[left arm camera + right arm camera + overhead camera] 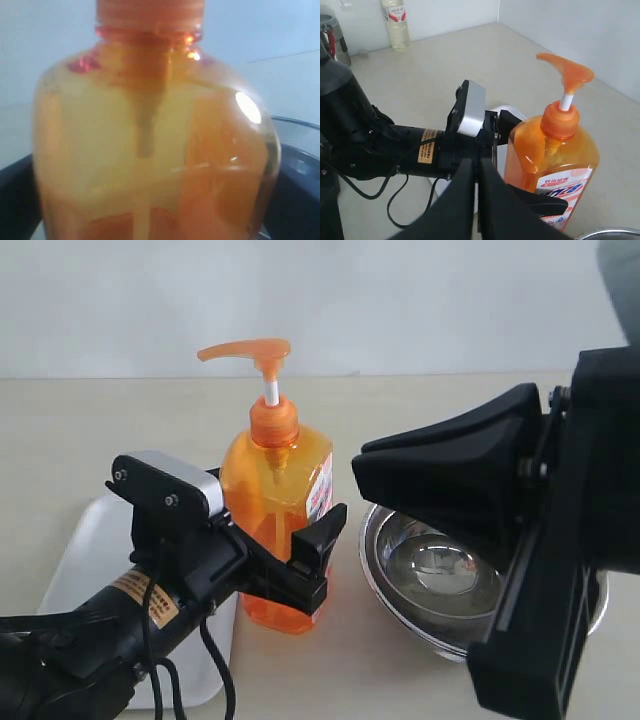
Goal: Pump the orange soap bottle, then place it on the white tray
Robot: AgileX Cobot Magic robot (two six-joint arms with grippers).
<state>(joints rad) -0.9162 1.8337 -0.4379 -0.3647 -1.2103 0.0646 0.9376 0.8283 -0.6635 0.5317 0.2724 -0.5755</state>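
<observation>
The orange soap bottle [275, 510] stands upright on the table, pump head raised and its spout pointing left. My left gripper [290, 550] reaches in from the lower left, its jaws spread wide and closed against the bottle's lower body; one black finger [322, 538] presses the labelled side and the other is hidden behind. The bottle [150, 150] fills the left wrist view between the two fingers. My right gripper [362, 472] hovers just right of the bottle above label height, shut on nothing. The white tray [90, 550] lies left of the bottle, partly under the left arm.
A round steel bowl [400, 580] sits right of the bottle, below the right gripper. In the right wrist view a pale drink bottle [396, 22] stands far off by the wall. The left arm's cables [215, 660] hang over the tray's near edge.
</observation>
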